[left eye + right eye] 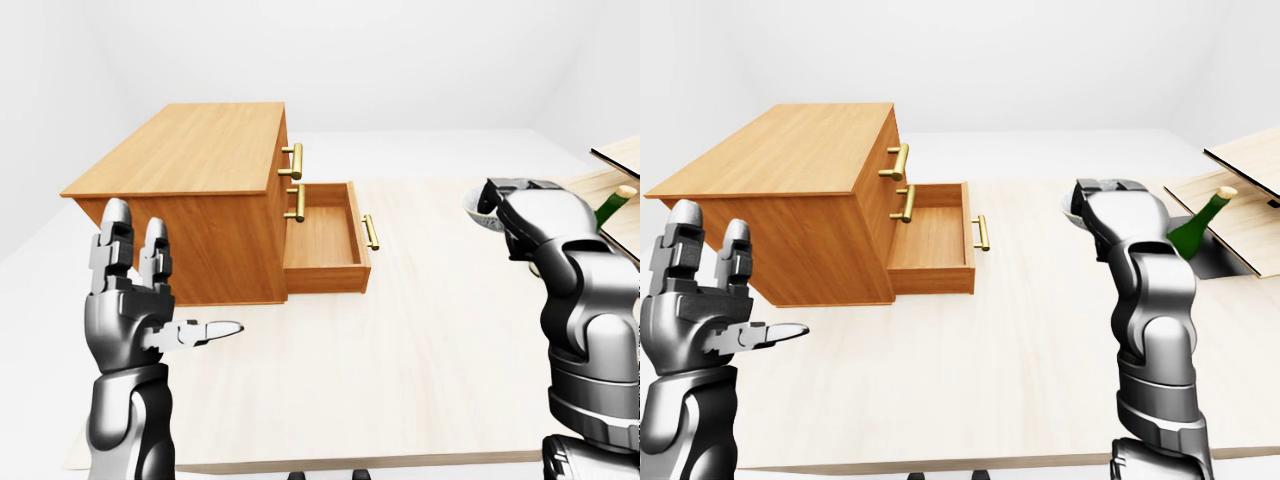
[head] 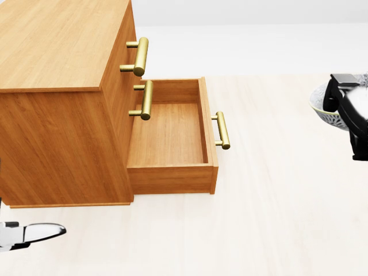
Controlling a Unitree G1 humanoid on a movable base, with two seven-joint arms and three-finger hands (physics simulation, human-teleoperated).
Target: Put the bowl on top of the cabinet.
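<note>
Hand work first: the right hand (image 1: 520, 215) sits at the right of the left-eye view, its dark fingers (image 2: 336, 95) curled over the near rim of the bowl (image 2: 322, 109). In the head view the fingers appear to hook over the rim and into the bowl, though most of the hand is cut off by the picture's right edge, so whether they truly clamp it I cannot tell. The bowl is pale with a patterned outer wall, and lies over the light wooden counter (image 1: 400, 350), well apart from the cabinet. Just beyond the right hand in the right-eye view a green bottle (image 1: 1195, 225) with a tan top leans tilted against a wooden panel (image 1: 1250, 165) at the right edge.

The left hand (image 1: 135, 300) is raised at the lower left of the left-eye view, empty, its two upper fingers (image 1: 115, 235) pointing straight up and its thumb stretched out sideways toward the right. It touches nothing.

The cabinet (image 1: 190, 165) stands on the counter at the upper left, made of orange-brown wood with a flat bare top. Two brass handles (image 2: 140, 56) show on its right face. The lowest drawer (image 2: 169, 135) is pulled out toward the right and has its own brass handle at its outer end.
</note>
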